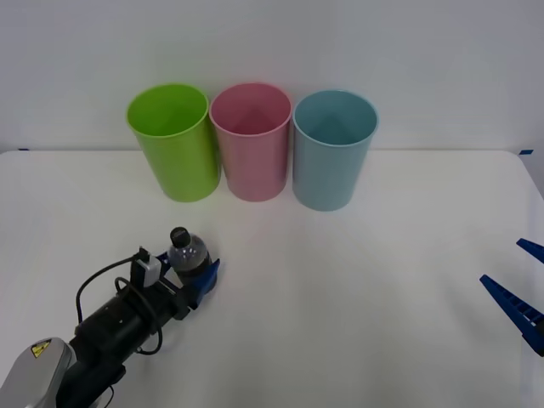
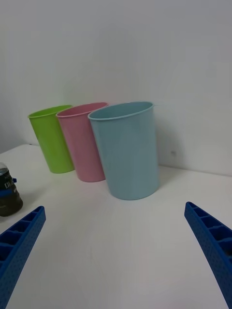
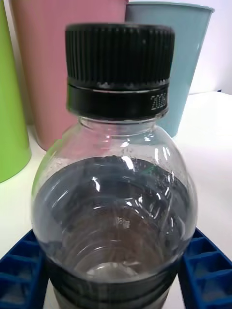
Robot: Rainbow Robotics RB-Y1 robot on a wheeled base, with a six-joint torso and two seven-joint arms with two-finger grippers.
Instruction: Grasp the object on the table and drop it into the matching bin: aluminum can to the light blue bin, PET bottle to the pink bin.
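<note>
While clamped by left tool (image 1: 197, 276): PET bottle (image 1: 188, 252), upright. Grasp step. Next: lift, carry ahead to pink bin (image 1: 252, 140), release. Right tool (image 1: 520, 293): open, idle.

bottle (image 1: 188, 252): 1 | cups: 3, lime green (image 1: 172, 141), pink (image 1: 252, 140), light blue (image 1: 333, 149) | claws: 2, left claw (image 1: 201, 274), right claw (image 1: 520, 287)

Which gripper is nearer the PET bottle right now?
Left. The left gripper has its fingers on both sides of the PET bottle; the right gripper sits open at the table's far right edge.
</note>
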